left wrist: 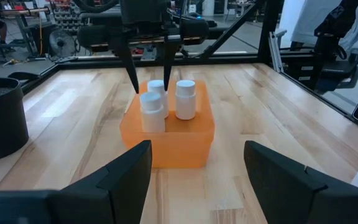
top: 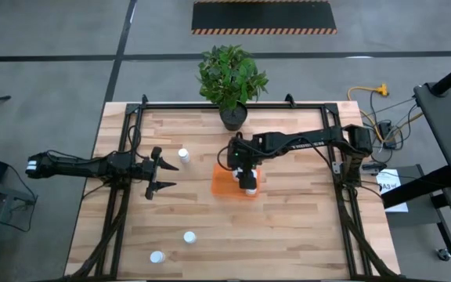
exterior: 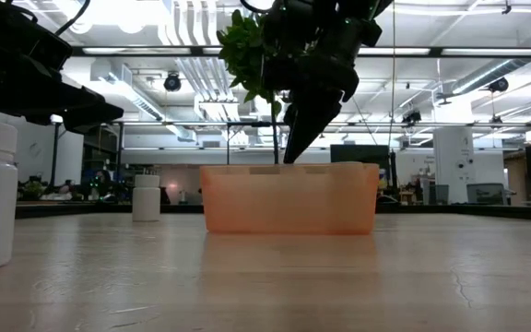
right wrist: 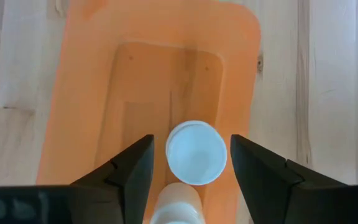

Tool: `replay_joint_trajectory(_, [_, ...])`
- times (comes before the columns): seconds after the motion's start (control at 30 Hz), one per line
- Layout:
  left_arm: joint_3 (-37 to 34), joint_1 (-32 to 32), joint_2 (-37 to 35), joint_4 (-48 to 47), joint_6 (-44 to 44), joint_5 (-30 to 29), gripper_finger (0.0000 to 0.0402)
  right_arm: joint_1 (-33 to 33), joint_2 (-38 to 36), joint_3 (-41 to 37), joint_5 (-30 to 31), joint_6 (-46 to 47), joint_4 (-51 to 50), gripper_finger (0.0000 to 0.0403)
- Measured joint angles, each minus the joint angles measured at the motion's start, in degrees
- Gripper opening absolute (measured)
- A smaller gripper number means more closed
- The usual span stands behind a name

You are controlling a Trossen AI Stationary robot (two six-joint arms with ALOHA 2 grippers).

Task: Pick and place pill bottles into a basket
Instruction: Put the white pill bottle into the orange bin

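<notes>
The orange basket stands mid-table and holds three white pill bottles, upright on its floor. My right gripper hangs over the basket, pointing down and open. Its fingers stand on either side of one bottle's cap with a gap on each side. My left gripper is open and empty, left of the basket and facing it. Three more bottles stand upright on the table: one beside the left gripper and two near the front edge.
A black pot with a green plant stands at the far edge behind the basket. The arms' black frame rails run along both table sides. Bare wood lies right of the basket and at the front right.
</notes>
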Motion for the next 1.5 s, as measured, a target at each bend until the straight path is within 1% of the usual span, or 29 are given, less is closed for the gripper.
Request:
replay_joint_trajectory(0.4, [0.0,0.0,0.0,0.0,0.0,0.0,0.0238,0.0,0.0,4.9,0.0,-0.4,-0.3,0.0203])
replay_joint_trajectory(0.63, [0.0,0.0,0.0,0.0,0.0,0.0,0.0238,0.0,0.0,7.3,0.0,-0.2,2.8,0.0203])
replay_joint_trajectory(0.97, [0.0,0.0,0.0,0.0,0.0,0.0,0.0238,0.0,-0.1,10.5,0.0,5.6,4.3,0.0203])
replay_joint_trajectory(1.33, [0.0,0.0,0.0,0.0,0.0,0.0,0.0238,0.0,-0.1,10.9,0.0,5.9,4.4,0.0203])
replay_joint_trajectory(1.5, [0.0,0.0,0.0,0.0,0.0,0.0,0.0238,0.0,-0.1,10.9,0.0,8.7,4.7,0.0203])
